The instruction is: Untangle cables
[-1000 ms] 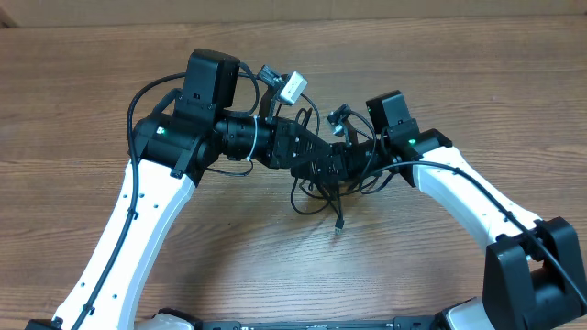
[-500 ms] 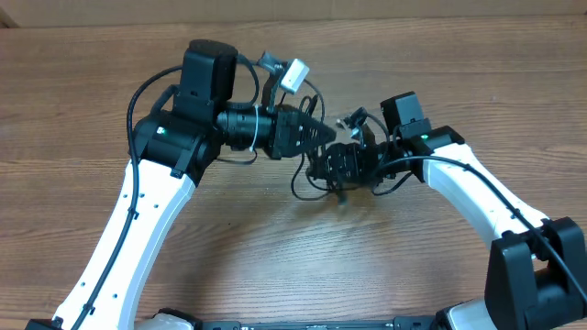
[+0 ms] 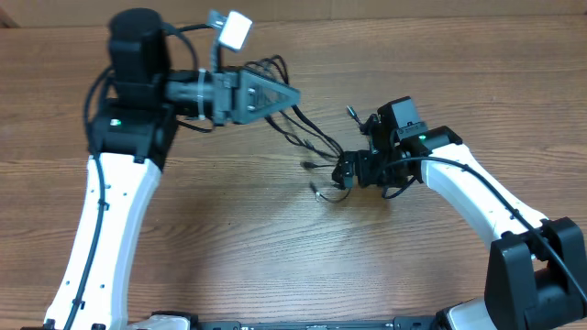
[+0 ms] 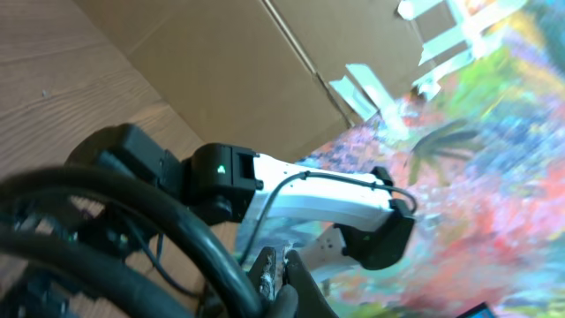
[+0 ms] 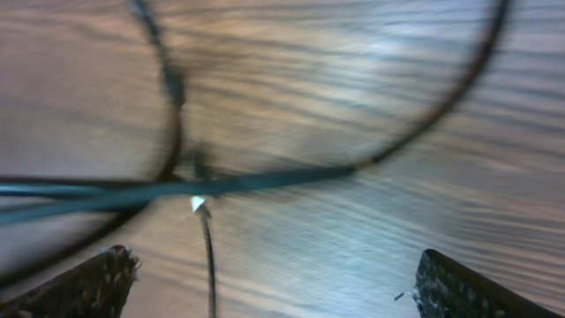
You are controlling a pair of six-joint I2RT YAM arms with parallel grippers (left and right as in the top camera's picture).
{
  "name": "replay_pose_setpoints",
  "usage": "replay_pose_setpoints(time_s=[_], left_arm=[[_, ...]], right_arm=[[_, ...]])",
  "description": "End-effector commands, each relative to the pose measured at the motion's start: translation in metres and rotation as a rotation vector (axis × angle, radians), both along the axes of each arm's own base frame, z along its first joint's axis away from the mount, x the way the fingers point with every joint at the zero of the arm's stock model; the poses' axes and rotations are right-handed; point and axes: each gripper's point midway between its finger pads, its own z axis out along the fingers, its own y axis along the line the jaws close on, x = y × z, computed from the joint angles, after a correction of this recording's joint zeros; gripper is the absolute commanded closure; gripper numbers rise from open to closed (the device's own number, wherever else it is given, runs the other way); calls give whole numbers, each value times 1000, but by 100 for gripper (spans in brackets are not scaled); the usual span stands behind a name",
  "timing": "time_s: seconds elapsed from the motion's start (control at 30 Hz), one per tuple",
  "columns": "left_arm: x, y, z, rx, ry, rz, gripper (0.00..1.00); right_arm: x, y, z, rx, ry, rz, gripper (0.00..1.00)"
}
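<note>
Plainly, cables (image 3: 315,137) stretch from the left gripper (image 3: 292,93), clamped on them, to the wide-open right gripper (image 3: 346,172)

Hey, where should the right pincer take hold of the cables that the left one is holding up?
Probably the low end of the cables, where the strands bunch near the table. They slant from the shut left pincer down to the open right pincer, so come from the right, straddling the bunch crosswise.

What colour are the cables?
Black; the cables show best in the overhead view.
</note>
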Motion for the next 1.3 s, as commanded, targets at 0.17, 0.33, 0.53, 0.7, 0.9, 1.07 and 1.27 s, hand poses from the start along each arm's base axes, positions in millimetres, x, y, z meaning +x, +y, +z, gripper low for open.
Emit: replay_pose_setpoints(time_s=[0.17,0.33,0.53,0.7,0.9,1.07,1.27], left_arm=[[-7,25,15,-28,59,-21,96],[-7,25,15,-28,60,-21,96],[-9,22,14,-27,67,-30,95],[-13,19,9,-27,85,-41,96],[-21,8,6,-24,111,-79,96],[-35,-11,6,-22,86,-146,96],[-44,-26,4,-9,89,-177,96]], right_arm=[[24,-57,-5,-208,-65,-158,0],[26,-81,-10,-237,-51,-233,0],[38,-75,-1,-44,-44,-285,0],[28,2,69,588,-89,36,0],[20,26,92,730,-83,114,0],[13,43,98,764,-70,161,0],[19,55,128,907,-59,174,0]])
